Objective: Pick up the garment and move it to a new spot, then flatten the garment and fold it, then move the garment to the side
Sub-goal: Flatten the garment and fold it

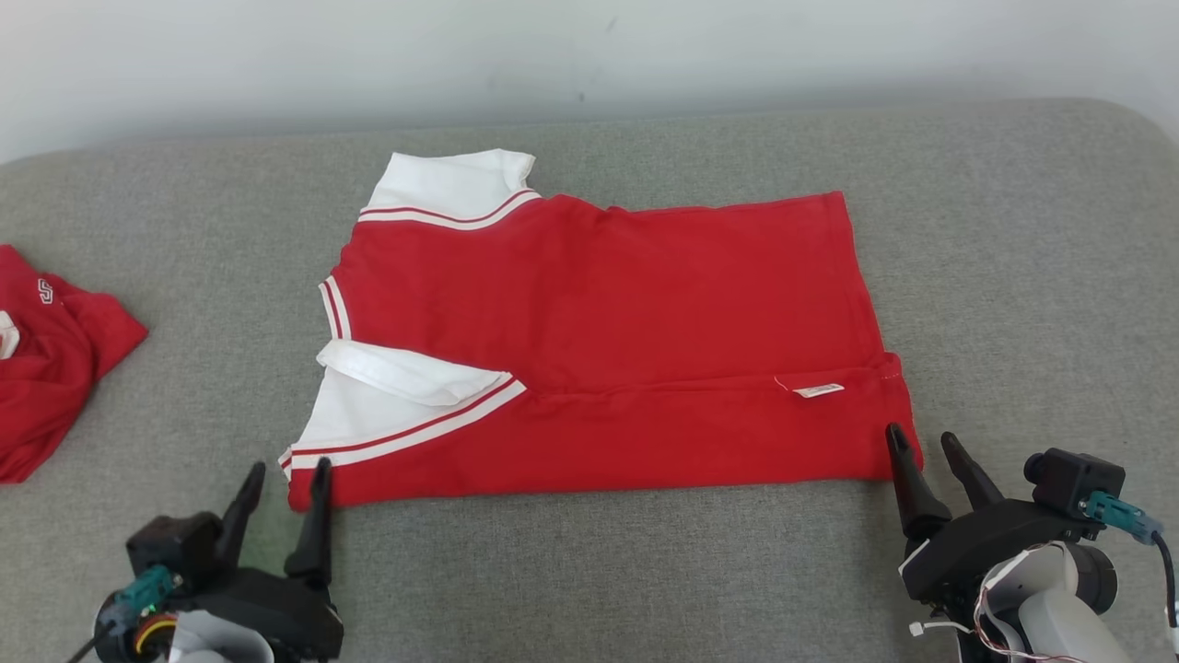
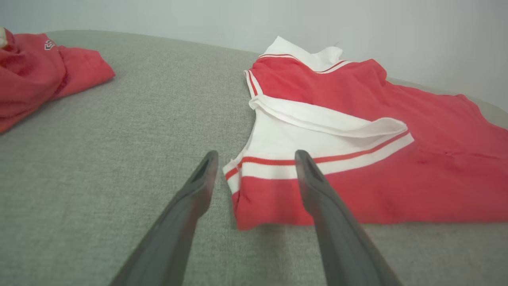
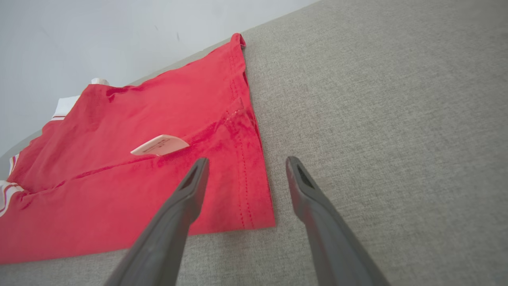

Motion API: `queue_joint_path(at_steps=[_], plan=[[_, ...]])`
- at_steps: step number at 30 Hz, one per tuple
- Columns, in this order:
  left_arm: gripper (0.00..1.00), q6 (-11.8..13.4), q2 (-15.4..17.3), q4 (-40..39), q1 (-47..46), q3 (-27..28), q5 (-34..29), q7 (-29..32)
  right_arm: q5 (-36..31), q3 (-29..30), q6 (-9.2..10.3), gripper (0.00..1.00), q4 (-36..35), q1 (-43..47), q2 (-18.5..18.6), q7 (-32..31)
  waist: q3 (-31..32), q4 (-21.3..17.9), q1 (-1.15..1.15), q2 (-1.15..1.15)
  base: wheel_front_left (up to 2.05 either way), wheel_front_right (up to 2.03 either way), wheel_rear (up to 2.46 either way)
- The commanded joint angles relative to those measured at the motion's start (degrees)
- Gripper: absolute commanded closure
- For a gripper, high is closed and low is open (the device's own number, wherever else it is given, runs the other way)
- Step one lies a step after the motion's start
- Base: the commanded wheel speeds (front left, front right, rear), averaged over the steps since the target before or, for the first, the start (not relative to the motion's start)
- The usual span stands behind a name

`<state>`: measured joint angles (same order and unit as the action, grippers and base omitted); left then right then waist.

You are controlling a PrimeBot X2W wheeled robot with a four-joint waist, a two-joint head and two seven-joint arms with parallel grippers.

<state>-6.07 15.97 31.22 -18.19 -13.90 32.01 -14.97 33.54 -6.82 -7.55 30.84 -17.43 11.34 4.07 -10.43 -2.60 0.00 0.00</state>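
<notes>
The red shirt with white sleeves lies flat near the middle of the grey cushion, collar end to the left and hem end to the right. Its near strip is folded over the body, with a white label showing at the fold line. The left gripper has its jaws wide apart and holds nothing; its 2 fingers straddle the shirt's near left corner. The right gripper is likewise wide apart and empty, straddling the near right corner. Whether any fingertip touches the cloth cannot be told. A 2nd red garment lies crumpled at the cushion's far left, well apart. A pale wall stands behind.
</notes>
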Motion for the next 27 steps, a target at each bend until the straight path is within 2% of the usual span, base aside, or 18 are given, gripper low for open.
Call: queue_joint_path(at_steps=[1, 10, 11, 12, 13, 20, 27], plan=[[0.0, -0.02, -0.11, 0.22, 0.71, -0.22, -0.35, -0.21, -0.53, -0.07, 0.14, 0.0, 0.0, 0.25, 0.03, 0.11, -0.24, 0.2, 0.0, 0.0, 0.0, 0.0, 0.0], [0.0, -0.39, -0.77, 5.17, -1.93, -1.41, 0.35, 1.06, -3.95, -0.73, 0.14, 0.0, 3.24, -1.58, -1.24, -1.18, -1.57, 0.26, 0.0, 0.0, 0.0, 0.0, 0.0], [0.21, -0.42, -0.99, 5.78, -2.21, -1.55, 0.73, 1.34, -4.05, -0.88, 0.14, 0.0, 3.62, -1.81, -1.56, -1.12, -1.66, 0.17, 0.0, 0.0, 0.0, 0.0, 0.0], [0.73, -0.4, -1.1, 6.28, -2.6, -1.38, 1.37, 1.22, -4.15, -0.96, 0.14, 0.57, 4.08, -1.99, -1.85, -1.04, -1.71, 0.11, 0.0, 0.0, 0.0, 0.0, 0.0], [1.0, -0.57, -1.18, 6.83, -2.9, -1.28, 1.76, 1.16, -4.1, -1.01, 0.14, 1.0, 4.44, -2.2, -2.16, -0.95, -1.7, 0.05, 0.0, 0.0, 0.0, 0.0, 0.0], [1.0, -1.09, -2.42, 8.65, -1.98, -1.88, 3.23, 0.37, -2.3, -0.66, 0.14, 1.0, 6.53, -1.55, -2.91, 1.01, 1.16, 0.48, 0.0, 0.0, 0.0, 0.0, 0.0], [1.0, -0.97, -3.99, 3.93, 4.95, -0.42, 4.39, -0.23, -0.09, 0.21, 0.14, 1.0, 3.31, 4.16, -1.43, 1.67, 5.99, 1.01, 0.0, 0.0, 0.0, 0.0, 0.0]])
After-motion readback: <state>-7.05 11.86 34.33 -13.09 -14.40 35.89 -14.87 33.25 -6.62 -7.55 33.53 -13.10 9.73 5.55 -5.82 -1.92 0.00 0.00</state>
